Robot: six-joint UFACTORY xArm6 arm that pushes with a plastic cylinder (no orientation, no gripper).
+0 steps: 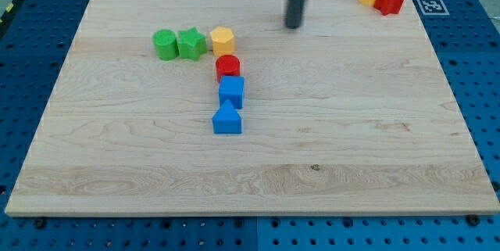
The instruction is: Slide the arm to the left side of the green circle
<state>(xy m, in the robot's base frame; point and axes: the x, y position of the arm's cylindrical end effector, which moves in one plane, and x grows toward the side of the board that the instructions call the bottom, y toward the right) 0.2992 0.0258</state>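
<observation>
Green circle (pixel 165 44) sits toward the surface's (pixel 375 157) top-left, touching a green star (pixel 191 44), with a yellow hexagon (pixel 223 41) next in that row. We see bare wood on the circle's left, so that side looks open. We carry no fingers, only my tip (pixel 293 26), touching nothing, near the top edge and well right of the row.
</observation>
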